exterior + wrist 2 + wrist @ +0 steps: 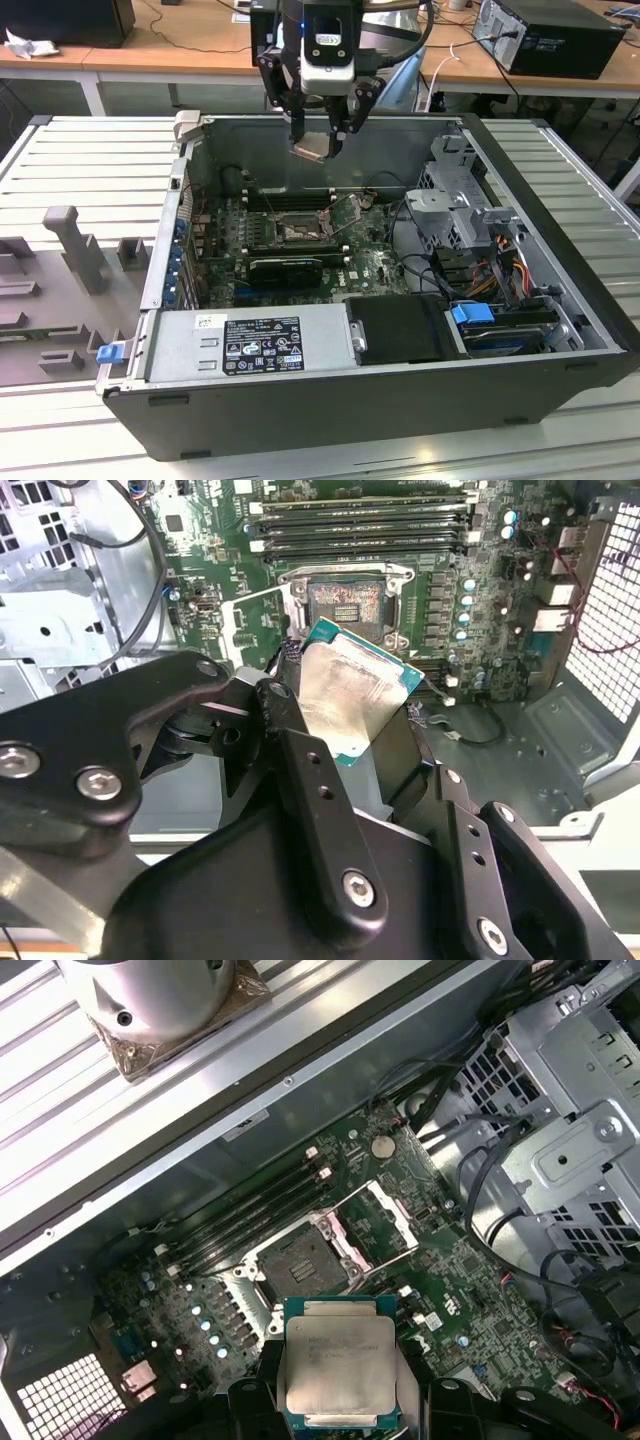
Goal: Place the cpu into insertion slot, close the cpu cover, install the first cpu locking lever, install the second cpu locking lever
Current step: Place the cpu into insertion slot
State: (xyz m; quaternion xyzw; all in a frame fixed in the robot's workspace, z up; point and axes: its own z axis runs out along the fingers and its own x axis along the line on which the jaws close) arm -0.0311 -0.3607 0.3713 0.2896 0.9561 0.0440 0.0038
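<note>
Held the cpu (pixel 338 1362) clamped edge to edge in the gripper (pixel 319 142), contact points largely hidden under the chip. Hung well clear of the insertion slot (pixel 298 231), at twelve o'clock from it in the exterior view. Found the cpu cover (pixel 398 1218) seemingly swung open, pin field bare, free room around.

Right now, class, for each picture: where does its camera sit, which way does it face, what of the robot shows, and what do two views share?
Exterior view: off the arm, raised, facing down into the open computer case; the gripper holds the cpu above it.
First wrist view: on the arm, facing the insertion slot past the gripped cpu.
Second wrist view: on the arm, facing along its black fingers.
Shared: both wrist views show cpu and insertion slot.
</note>
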